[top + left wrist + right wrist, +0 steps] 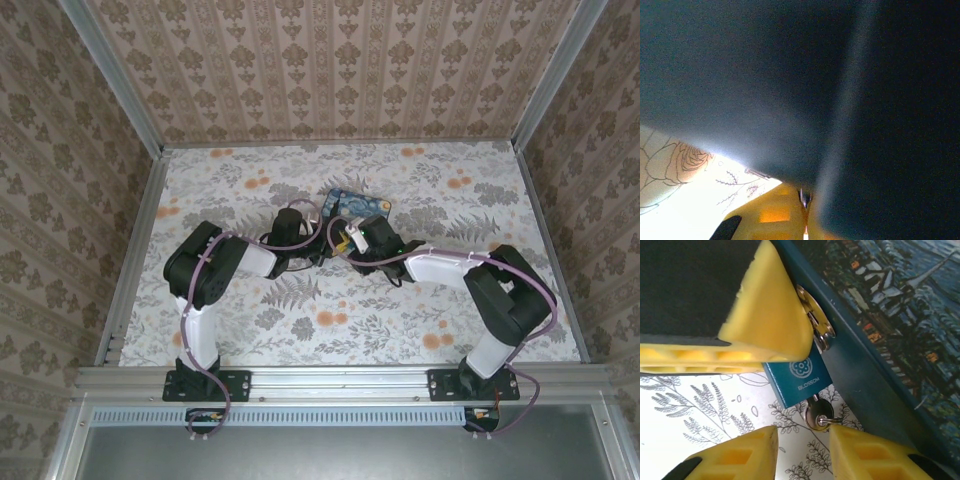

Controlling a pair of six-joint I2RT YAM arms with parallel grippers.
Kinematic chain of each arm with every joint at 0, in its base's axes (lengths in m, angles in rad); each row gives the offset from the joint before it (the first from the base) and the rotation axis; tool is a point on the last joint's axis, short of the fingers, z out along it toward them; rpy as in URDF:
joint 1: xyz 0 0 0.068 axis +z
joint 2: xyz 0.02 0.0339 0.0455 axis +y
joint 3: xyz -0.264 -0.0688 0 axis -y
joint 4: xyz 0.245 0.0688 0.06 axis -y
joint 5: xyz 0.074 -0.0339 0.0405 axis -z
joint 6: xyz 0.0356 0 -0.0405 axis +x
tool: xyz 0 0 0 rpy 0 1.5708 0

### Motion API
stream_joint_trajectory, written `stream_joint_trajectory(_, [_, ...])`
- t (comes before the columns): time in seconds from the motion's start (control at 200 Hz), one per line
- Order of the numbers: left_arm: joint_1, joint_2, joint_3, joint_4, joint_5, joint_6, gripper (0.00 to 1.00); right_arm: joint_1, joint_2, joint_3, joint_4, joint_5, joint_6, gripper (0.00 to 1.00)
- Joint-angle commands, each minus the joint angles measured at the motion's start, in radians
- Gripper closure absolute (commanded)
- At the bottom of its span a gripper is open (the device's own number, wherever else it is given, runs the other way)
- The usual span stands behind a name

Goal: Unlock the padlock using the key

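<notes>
Nearest, at 6 o'clock: right gripper, two yellow fingers spread, one key just beyond, seated under one padlock at centre. At 10 o'clock, left gripper pressed together. Forearms angled inward beside one box

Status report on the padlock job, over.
Left gripper shut, finger over the padlock's top. Right gripper open, tips either side of the key, which sits in the padlock. Nothing blocking; printed box alongside.
</notes>
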Motion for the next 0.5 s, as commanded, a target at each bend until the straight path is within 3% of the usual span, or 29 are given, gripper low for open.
stream_joint_trajectory(0.0, [-0.012,-0.044,0.022,0.001,0.042,0.002,1.0,0.0,0.027,0.034,0.002,0.088,-0.002,0.69])
stream_joint_trajectory(0.155, [-0.023,-0.037,0.02,0.002,0.042,0.0,1.0,0.0,0.038,0.069,0.007,0.074,0.015,0.72])
stream_joint_trajectory(0.31, [-0.034,-0.028,0.018,0.01,0.041,-0.003,1.0,-0.001,0.062,0.119,-0.009,0.033,0.026,0.85])
stream_joint_trajectory(0.42, [-0.041,-0.022,0.013,0.018,0.041,-0.007,1.0,-0.018,0.069,0.148,-0.021,-0.068,0.055,0.98])
stream_joint_trajectory(0.495, [-0.043,-0.018,0.007,0.027,0.041,-0.011,1.0,-0.05,0.067,0.163,-0.027,-0.19,0.095,1.0])
